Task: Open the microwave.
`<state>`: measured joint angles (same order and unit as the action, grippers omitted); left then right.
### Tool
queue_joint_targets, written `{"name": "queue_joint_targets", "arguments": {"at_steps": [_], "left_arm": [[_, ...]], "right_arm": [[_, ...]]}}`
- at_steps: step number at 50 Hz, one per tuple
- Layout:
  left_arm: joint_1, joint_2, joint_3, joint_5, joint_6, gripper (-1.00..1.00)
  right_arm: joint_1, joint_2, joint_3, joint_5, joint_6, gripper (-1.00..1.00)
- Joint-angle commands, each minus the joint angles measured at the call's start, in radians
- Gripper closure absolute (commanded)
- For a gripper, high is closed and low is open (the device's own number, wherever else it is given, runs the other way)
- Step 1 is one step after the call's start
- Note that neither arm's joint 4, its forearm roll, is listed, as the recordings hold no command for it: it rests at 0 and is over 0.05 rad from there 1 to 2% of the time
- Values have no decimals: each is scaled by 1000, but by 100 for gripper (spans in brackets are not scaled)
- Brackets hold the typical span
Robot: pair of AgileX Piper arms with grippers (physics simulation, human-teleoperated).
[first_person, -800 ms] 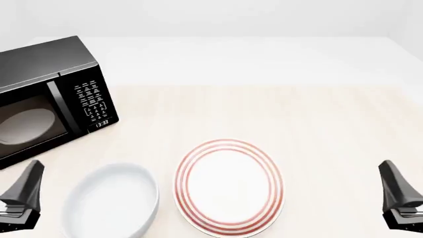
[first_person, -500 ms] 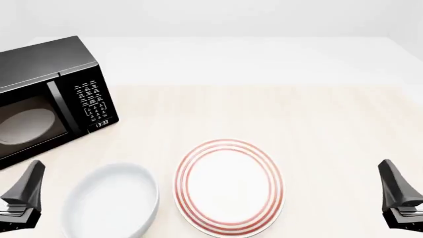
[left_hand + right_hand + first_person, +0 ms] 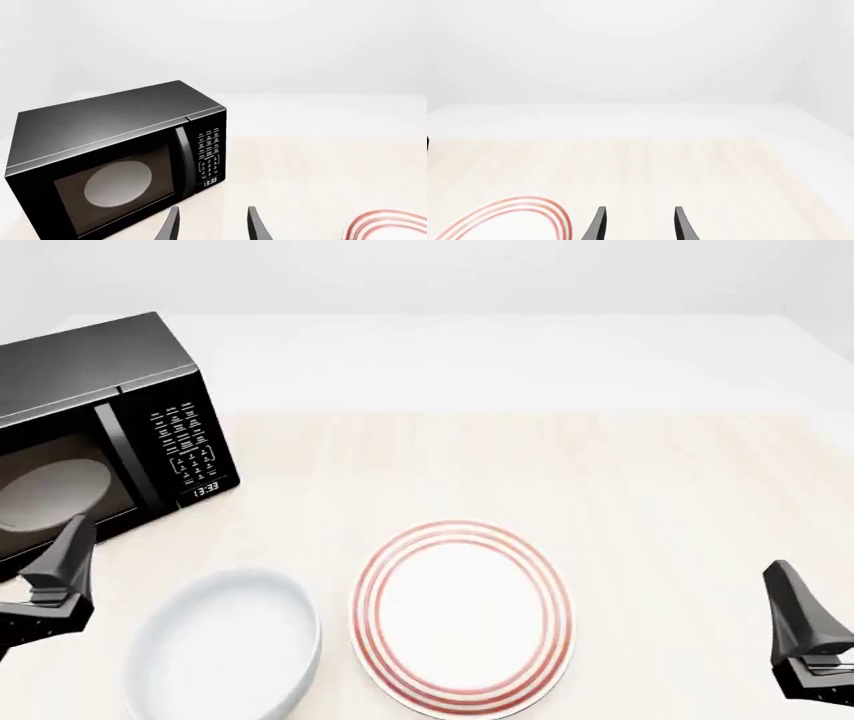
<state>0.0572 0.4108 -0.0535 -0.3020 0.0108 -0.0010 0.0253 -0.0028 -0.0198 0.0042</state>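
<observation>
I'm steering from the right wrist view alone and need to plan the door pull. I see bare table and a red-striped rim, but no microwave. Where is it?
Observer: The microwave stands at the table's far left in the front view, angled toward the middle, with its door shut.
Operator: Is either arm near it?
Observer: The left gripper points at its front, jaws open with nothing between them, and is not touching it.
Operator: What could it pull on?
Observer: A dark vertical handle runs between the window and the keypad.
Operator: Anything in the way?
Observer: A white bowl sits beside the striped plate, nearer than the microwave and apart from the door.
</observation>
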Motion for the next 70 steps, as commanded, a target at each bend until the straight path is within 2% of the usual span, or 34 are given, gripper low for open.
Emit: {"name": "queue_joint_targets", "arguments": {"at_steps": [1, 2, 3, 4, 5, 6, 7, 8, 9, 12, 16, 18, 19, 20, 21, 24, 32, 34, 35, 37, 45, 51, 55, 70], "left_arm": [[35, 222, -43, -175, -13, -100], [39, 231, -58, -167, -15, -100], [46, 326, -18, -291, -27, -100], [46, 336, -16, -302, -27, -100], [40, 343, -72, -249, -22, -100], [40, 343, -84, -237, -24, -100], [39, 397, -50, -322, -22, -100], [40, 416, -44, -348, -22, -100], [46, 379, -92, -263, -24, -100], [53, 456, -55, -379, -27, -100], [68, 541, -57, -462, -39, -100], [64, 521, -97, -404, -42, -100], [64, 539, -90, -428, -42, -100], [65, 515, -123, -372, -44, -100], [66, 546, -108, -419, -47, -100], [66, 550, -144, -382, -48, -100], [64, 652, -166, -439, -44, -100], [67, 718, -134, -533, -46, -100], [68, 685, -158, -476, -47, -100], [72, 681, -176, -451, -49, -100], [69, 753, -184, -509, -75, -100], [80, 803, -202, -515, -64, -100], [76, 824, -208, -532, -89, -100], [85, 955, -253, -592, -90, -100]], "right_arm": [[0, 1, 0, -1, 0, -100], [0, 1, 0, -1, 0, -100], [-1, 0, 0, 0, 0, -100], [-1, 0, 0, 0, 0, -100], [-1, 0, 0, 0, 0, -100], [-1, 0, 0, 0, 0, -100], [-1, 0, 0, 0, 0, -100], [-1, -1, 0, 1, 0, -100], [-1, -1, 0, 1, 0, -100], [-1, -1, 0, 1, 0, -100], [-1, -2, 0, 2, 0, -100], [-1, -2, 0, 2, 0, -100], [-1, -2, 0, 2, 0, -100], [-1, -2, 0, 2, 0, -100], [-1, -2, 0, 2, 0, -100], [-1, -2, 0, 2, 0, -100], [-1, -2, 0, 2, 0, -100], [-1, -2, 0, 2, 0, -100], [-1, -2, 0, 2, 0, -100], [-1, -2, 0, 2, 0, -100], [-1, -2, 0, 2, 0, -100], [-1, -2, 0, 2, 0, -100], [-1, -2, 0, 2, 0, -100], [-1, -1, 0, 2, -1, -100]]}}
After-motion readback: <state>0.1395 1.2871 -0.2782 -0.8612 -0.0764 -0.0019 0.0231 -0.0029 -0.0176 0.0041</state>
